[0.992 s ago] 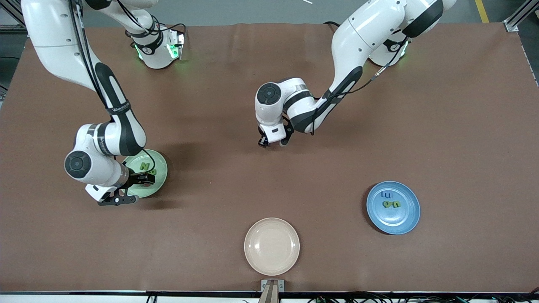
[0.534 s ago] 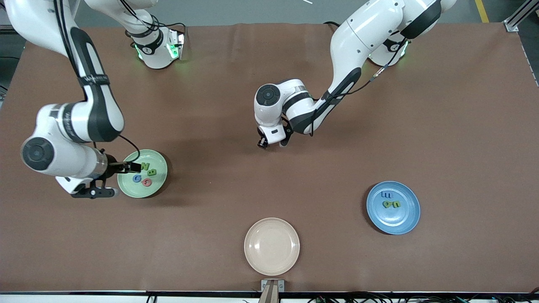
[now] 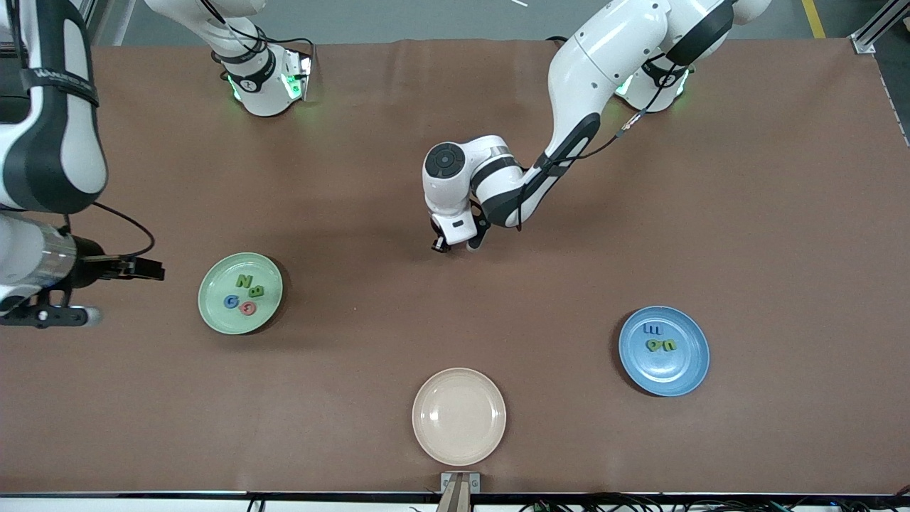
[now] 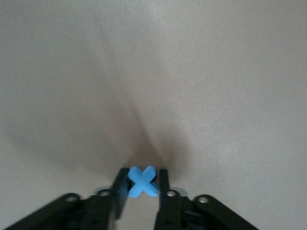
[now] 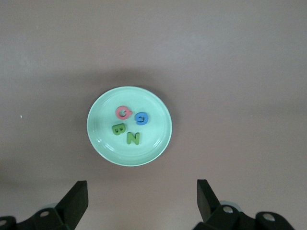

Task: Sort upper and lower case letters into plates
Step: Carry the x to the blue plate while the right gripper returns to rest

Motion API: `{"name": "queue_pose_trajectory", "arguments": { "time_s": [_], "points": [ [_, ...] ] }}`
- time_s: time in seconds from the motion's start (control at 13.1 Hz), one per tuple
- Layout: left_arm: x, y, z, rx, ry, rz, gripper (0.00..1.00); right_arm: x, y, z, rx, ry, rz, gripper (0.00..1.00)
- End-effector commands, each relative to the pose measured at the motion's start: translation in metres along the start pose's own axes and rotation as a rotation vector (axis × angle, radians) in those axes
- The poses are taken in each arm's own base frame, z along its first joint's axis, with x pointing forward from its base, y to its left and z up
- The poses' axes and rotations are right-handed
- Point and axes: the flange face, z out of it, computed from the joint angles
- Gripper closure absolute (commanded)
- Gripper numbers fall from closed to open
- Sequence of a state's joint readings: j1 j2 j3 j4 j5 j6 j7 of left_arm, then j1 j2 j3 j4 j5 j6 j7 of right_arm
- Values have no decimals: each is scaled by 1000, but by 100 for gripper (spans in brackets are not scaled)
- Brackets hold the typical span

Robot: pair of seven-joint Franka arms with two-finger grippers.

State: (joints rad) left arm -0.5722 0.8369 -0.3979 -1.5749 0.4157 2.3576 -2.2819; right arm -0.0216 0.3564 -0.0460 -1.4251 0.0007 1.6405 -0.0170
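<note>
The mint green plate (image 3: 215,286) holds a green N (image 3: 244,280), a green B (image 3: 257,291), a blue G (image 3: 231,301) and a pink Q (image 3: 248,308). The right wrist view shows that plate (image 5: 154,140) and its letters. The blue plate (image 3: 668,375) holds a blue m/E (image 3: 651,329) and two green letters (image 3: 661,345). My left gripper (image 3: 453,246), low over the table's middle, is shut on a blue x (image 4: 142,181). My right gripper (image 3: 153,270) is open and empty, raised beside the green plate toward the right arm's end; its fingers (image 5: 76,199) stand wide apart.
A cream-beige plate (image 3: 459,416) lies empty near the front edge, between the two task plates. The brown table top (image 3: 398,320) runs between the plates.
My right gripper has drawn back from over the green plate toward the right arm's end and risen, uncovering the blue G and pink Q. My left gripper has shifted slightly.
</note>
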Motion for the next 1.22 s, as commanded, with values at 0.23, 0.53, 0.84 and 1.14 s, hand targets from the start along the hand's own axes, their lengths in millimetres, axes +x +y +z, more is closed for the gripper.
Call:
{"name": "queue_pose_trajectory", "arguments": {
  "time_s": [0.23,0.53,0.84,1.14],
  "points": [
    [14,19,-20,-43,26,93,99,2,3,-6,2,4,-8,0],
    [73,47,-59,-22,98,242,99,-13,-39,-19,-8,-26,-62,0],
    [201,99,-113,-74,131,433,99,-26,-34,-16,-3,-43,-53,0],
    [329,107,-123,-30,157,662,99,-55,-29,-39,2,-17,-49,0]
  ]
}}
